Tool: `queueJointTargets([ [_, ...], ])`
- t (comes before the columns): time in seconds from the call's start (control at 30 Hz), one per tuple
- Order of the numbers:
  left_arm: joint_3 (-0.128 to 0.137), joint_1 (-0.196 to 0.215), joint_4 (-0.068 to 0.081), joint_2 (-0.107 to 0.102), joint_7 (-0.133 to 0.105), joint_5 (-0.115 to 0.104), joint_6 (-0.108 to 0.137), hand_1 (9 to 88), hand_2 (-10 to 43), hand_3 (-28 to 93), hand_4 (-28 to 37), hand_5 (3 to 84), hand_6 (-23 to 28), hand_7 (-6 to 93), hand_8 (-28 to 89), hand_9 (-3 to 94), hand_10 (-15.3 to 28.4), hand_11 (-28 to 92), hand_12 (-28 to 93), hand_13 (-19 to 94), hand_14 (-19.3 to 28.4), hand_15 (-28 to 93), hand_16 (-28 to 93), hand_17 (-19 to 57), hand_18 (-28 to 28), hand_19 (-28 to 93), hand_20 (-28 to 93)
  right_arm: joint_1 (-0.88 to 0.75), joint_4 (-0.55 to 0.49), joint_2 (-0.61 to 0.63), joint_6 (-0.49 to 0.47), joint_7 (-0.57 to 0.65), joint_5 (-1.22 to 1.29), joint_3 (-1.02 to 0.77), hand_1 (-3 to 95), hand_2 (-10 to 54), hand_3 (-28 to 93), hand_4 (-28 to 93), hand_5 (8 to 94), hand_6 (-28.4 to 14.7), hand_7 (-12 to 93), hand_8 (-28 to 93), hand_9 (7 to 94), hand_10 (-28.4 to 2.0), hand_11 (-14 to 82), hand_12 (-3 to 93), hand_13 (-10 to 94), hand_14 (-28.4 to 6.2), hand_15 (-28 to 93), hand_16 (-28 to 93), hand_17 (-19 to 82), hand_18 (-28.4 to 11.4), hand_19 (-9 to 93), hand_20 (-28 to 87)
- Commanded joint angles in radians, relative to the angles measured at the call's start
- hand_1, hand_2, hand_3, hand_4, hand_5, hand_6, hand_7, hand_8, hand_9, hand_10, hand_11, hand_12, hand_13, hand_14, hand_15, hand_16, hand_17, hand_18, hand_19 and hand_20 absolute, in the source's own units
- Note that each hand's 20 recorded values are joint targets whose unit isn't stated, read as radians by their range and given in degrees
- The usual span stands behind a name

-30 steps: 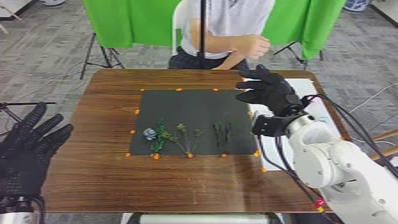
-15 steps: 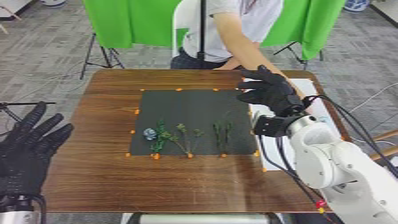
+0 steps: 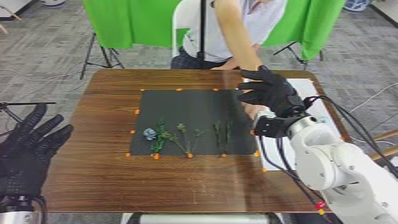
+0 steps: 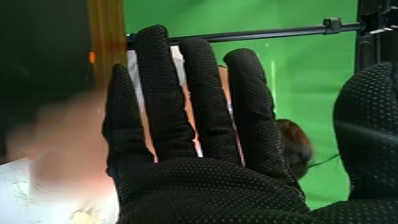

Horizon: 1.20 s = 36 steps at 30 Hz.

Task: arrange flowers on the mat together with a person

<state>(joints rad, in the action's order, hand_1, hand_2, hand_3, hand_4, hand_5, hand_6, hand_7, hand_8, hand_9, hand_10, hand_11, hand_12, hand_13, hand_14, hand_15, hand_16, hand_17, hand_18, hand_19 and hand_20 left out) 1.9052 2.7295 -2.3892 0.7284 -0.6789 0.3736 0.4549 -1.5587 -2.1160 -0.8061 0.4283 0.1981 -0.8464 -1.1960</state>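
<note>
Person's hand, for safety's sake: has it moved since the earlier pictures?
Yes. In the head view, the person's hand has come in from beyond the table to the right edge of the dark mat.

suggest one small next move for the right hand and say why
I'd probably ease the right hand slightly rightward, giving the person room: the person's hand is close by it at the right edge of the mat, while the flowers already lie on the mat's near part.
</note>
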Motion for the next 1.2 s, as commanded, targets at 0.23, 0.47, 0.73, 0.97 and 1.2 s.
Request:
queueJointTargets([
  [0.23,-0.004,0.012,-0.006,0.01,0.013,0.009,-0.003,18.7,7.1,76,-28.3,31.4,4.5,9.8,-8,31.0,15.2,18,12,23,22.5,45,-6,-6.7,20.4,46,21,-0.011,-0.007,-0.004,0.004,0.006,0.002,-0.007,22.7,1.4,68,-27,55.0,0.3,13,-13,58.8,-15.6,15.5,13.8,49,-18.6,45,11,11,-26.1,54,11],
  [0.47,-0.005,0.007,-0.006,0.024,0.029,0.022,-0.007,18.7,7.1,76,-28.3,31.4,4.5,9.8,-8,31.0,15.2,18,12,23,22.5,45,-6,-6.8,20.4,46,21,-0.01,-0.005,-0.005,0.006,0.005,0.004,-0.004,22.7,1.5,68,-27,55.2,0.4,13,-12,58.8,-15.6,15.5,13.9,49,-18.6,45,11,11,-26.1,54,11],
  [0.73,-0.011,0.012,-0.005,0.006,0.012,0.007,-0.003,18.7,7.1,76,-28.3,31.4,4.5,9.8,-8,31.0,15.2,18,12,23,22.5,45,-6,-6.7,20.4,46,21,-0.005,-0.002,-0.004,0.007,0.009,0.003,0.002,22.7,1.5,68,-27,55.2,0.4,14,-13,58.9,-15.6,15.6,13.8,49,-18.6,45,11,11,-26.0,54,11],
  [0.97,-0.016,0.003,-0.004,0.004,0.023,0.016,-0.005,18.8,7.2,76,-28.3,31.4,4.6,9.7,-8,31.0,15.2,18,12,23,22.5,45,-6,-6.7,20.3,46,21,0.002,0.003,-0.003,0.001,0.012,0.002,0.007,22.8,1.5,68,-27,55.2,0.4,13,-12,58.9,-15.6,15.5,13.8,49,-18.6,45,11,11,-26.1,54,11],
  [1.2,-0.017,-0.002,-0.009,0.003,0.021,0.017,-0.002,18.9,7.2,76,-28.3,31.3,4.6,9.9,-8,31.0,15.2,18,12,23,22.5,45,-6,-6.7,20.4,46,21,0.011,0.004,0.001,0.002,0.012,0.004,0.015,22.8,1.5,68,-27,55.0,0.4,13,-12,59.1,-15.5,15.6,13.8,50,-18.6,45,11,11,-26.0,54,11],
])
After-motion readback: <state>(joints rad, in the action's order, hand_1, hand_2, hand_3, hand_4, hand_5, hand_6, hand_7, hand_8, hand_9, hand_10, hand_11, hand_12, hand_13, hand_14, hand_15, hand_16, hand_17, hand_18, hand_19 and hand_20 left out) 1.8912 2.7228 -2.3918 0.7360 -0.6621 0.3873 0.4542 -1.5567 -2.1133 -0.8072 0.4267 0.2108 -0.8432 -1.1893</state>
